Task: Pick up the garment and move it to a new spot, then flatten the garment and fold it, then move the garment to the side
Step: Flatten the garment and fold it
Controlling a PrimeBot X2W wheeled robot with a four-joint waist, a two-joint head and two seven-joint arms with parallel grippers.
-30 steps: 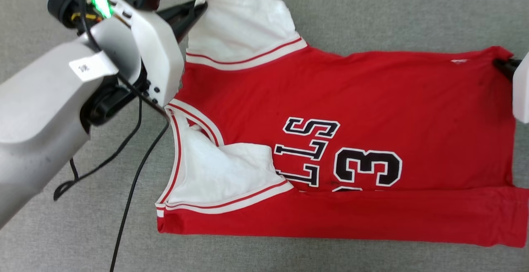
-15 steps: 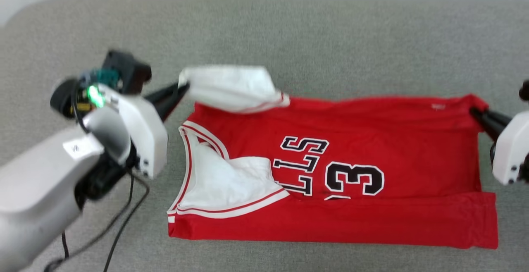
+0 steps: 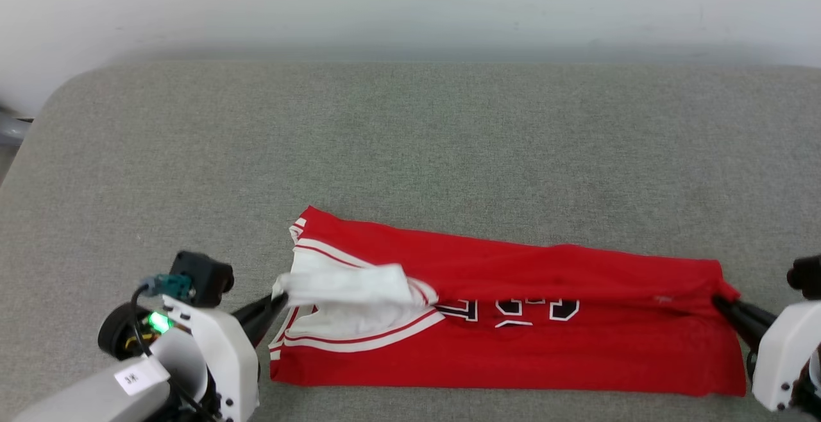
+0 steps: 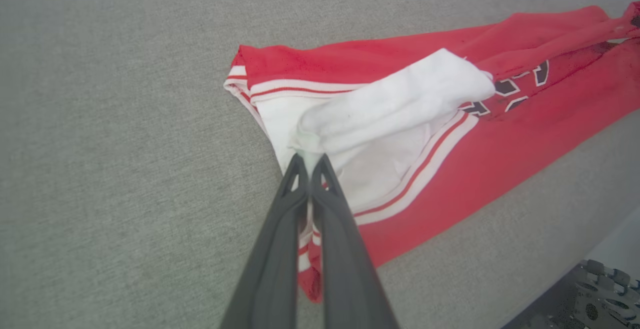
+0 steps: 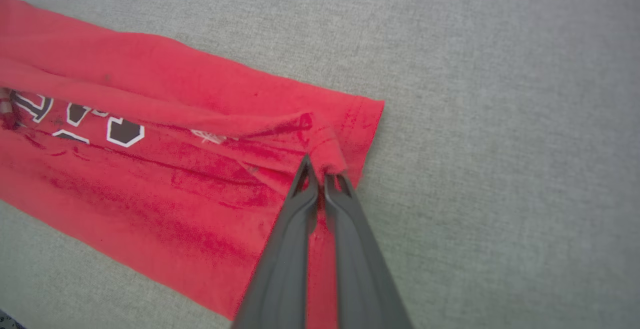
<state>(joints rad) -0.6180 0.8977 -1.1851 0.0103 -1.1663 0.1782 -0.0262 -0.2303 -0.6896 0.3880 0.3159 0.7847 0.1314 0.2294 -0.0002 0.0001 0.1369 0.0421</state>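
Folding stage: judged mid-fold. The garment (image 3: 513, 345) lies as a long red band across the near part of the grey worktop (image 3: 410, 140), with the collar end on the left and the hem end on the right.
Left end effector (image 3: 277, 295): closed, pinching the tip of a white sleeve (image 3: 346, 284), which is lifted and drawn over the collar area.
Right end effector (image 3: 719, 300): closed, gripping a bunched hem corner (image 3: 723, 288) at the right end.
Done so far: the jersey appears spread out flat. Its near long edge lies turned over the front as a plain red strip, covering the lower part of the lettering (image 3: 513, 310).
In hand: the far long edge is held up at both ends, with a raised ridge running between the two grips. It looks meant for the near side.
Left to do: lay this flap down and let go, probably fold across the length into a compact packet, then move it to the side.
Watch: the sleeve hangs slack and may crumple under the flap.
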